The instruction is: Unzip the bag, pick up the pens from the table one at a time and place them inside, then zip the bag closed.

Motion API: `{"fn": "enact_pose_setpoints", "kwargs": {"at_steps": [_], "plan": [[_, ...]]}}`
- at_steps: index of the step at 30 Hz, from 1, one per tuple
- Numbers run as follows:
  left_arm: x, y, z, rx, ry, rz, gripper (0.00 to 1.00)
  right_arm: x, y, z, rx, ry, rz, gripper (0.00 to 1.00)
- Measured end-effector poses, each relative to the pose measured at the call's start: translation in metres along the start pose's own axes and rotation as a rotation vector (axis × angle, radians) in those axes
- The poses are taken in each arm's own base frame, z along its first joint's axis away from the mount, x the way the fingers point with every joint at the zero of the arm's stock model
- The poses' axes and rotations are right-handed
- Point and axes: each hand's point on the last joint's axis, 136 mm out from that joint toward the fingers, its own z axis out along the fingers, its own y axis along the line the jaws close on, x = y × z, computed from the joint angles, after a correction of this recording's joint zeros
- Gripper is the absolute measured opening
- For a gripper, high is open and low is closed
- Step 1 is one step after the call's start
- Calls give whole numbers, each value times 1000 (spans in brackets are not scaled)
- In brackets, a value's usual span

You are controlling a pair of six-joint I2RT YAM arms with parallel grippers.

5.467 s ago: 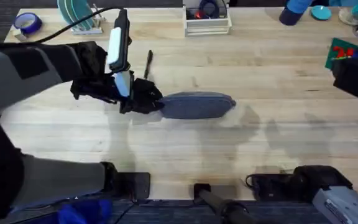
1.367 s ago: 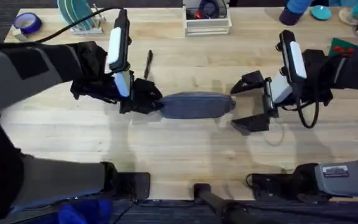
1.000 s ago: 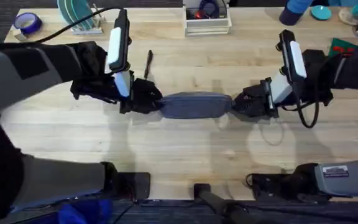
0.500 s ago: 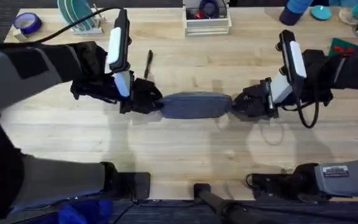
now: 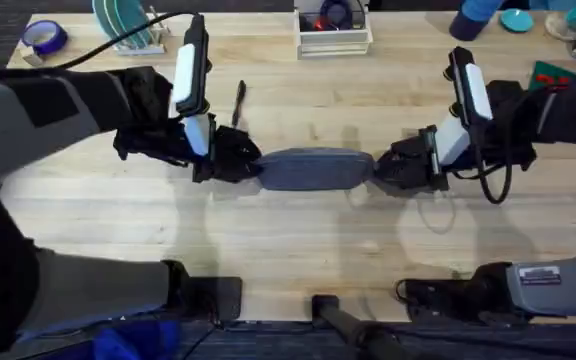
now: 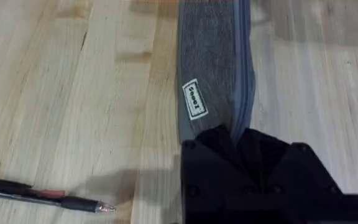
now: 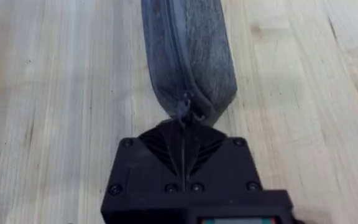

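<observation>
Left tool (image 5: 251, 166) clamped on the left end of the bag (image 5: 315, 168); right tool (image 5: 378, 168) pinched closed at the bag's right end, right at the zipper pull (image 7: 184, 111). One bag, lying lengthwise mid-counter (image 5: 288, 250), zipper closed along the visible length, contents not visible. One pen (image 5: 239, 103) on the counter, beyond the left tool, apart from the bag. White tray (image 5: 334, 36) at the far edge centre with dark and red items inside, can't identify them.

One bag (image 5: 315, 168), seemingly one pen (image 5: 238, 103), two pincers.
</observation>
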Motion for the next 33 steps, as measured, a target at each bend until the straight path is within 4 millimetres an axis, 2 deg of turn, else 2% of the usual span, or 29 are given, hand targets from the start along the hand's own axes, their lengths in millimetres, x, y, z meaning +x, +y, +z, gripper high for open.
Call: {"fn": "enact_pose_setpoints", "kwargs": {"at_steps": [9, 19, 33], "plan": [[0, 0, 0, 0, 0, 0, 42, -5, 1, -3, 4, -17, 16, 30], [0, 0, 0, 0, 0, 0, 42, -22, -1, -23, 73, -31, -24, 30], [0, 0, 0, 0, 0, 1, 42, -42, 0, -29, 91, -111, -58, 29]]}}
